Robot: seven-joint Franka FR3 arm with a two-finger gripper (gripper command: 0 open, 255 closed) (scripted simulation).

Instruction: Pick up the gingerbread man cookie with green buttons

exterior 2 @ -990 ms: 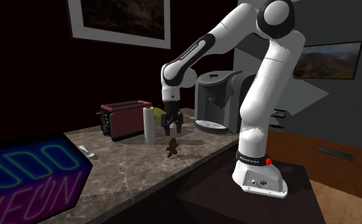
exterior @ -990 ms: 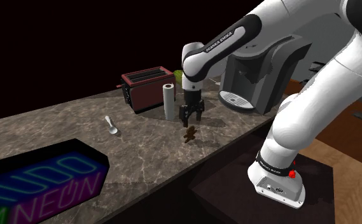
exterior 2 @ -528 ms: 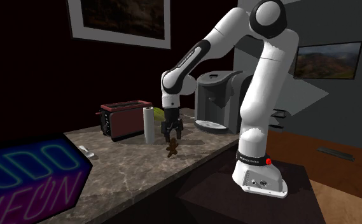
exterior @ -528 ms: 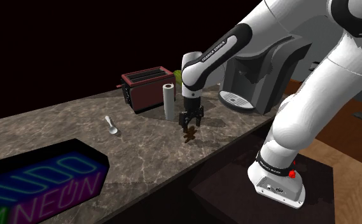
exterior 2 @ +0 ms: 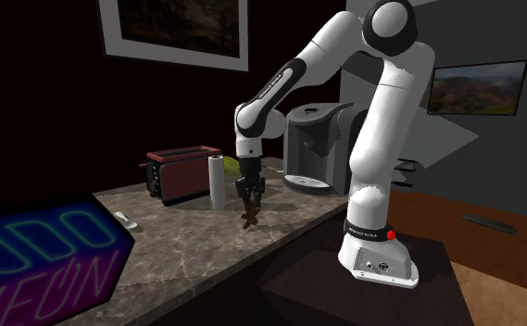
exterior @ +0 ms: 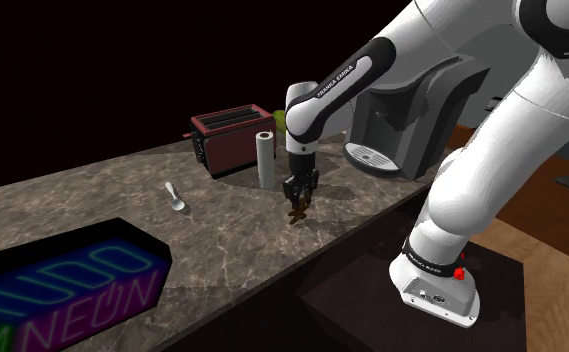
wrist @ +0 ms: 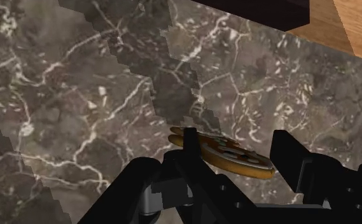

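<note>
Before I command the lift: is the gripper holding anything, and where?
Apparently the gingerbread cookie, clasped end to end between the fingers; not yet lifted off the counter.

We log the counter (exterior: 222, 255) running from the shoulder view's lower left toward its upper right. At the near left end the sign box (exterior: 62, 275) sits on it. Further along, the spoon (exterior: 176, 198) lies alone, well apart from the rest. Toward the back edge stands the toaster (exterior: 227, 140), with the upright roll (exterior: 265, 158) just beside it on the right. The coffee machine (exterior: 412, 120) is right of these, at the far end. In front of the roll, the cookie (exterior: 297, 214) is on the counter, clasped between the fingers of the claw (exterior: 299, 200), which points straight down over it. The stand (exterior: 372, 300) sits off the counter, lower right.
</note>
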